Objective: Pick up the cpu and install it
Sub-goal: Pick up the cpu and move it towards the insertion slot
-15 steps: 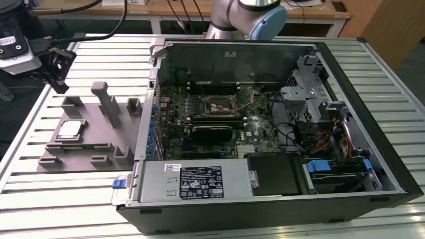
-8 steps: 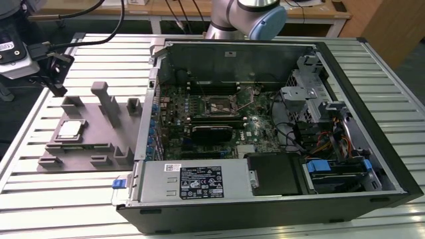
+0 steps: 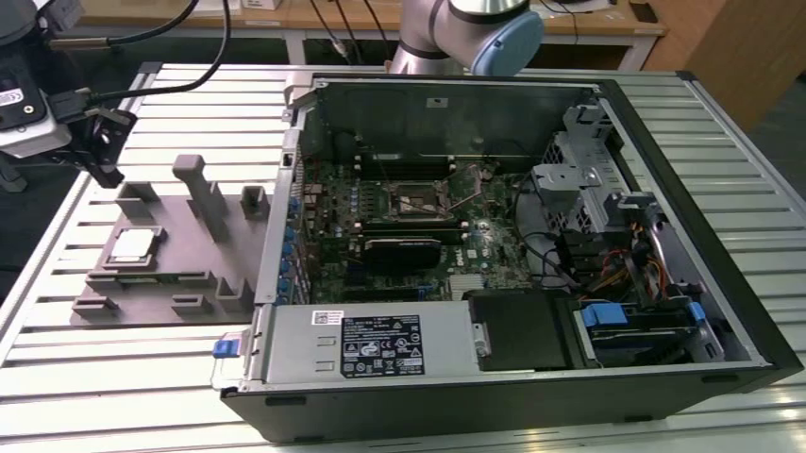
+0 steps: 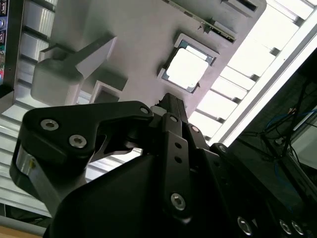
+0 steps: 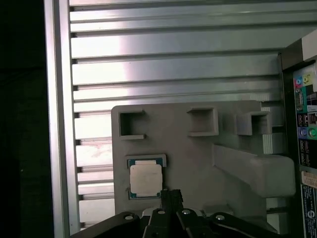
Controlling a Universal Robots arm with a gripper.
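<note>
Hovering near the cpu [image 5: 145, 178] in its grey tray [image 5: 198, 148], the gripper [image 5: 171, 194] is clenched, empty.

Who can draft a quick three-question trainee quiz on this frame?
1. True or false: the cpu already sits inside the computer case.
2. The cpu lies on: A) the grey fixture tray B) the power supply C) the bare table.
3. Fill in: in the first wrist view, the gripper hovers nearest the ___.
Key: 1 false; 2 A; 3 cpu.
</note>
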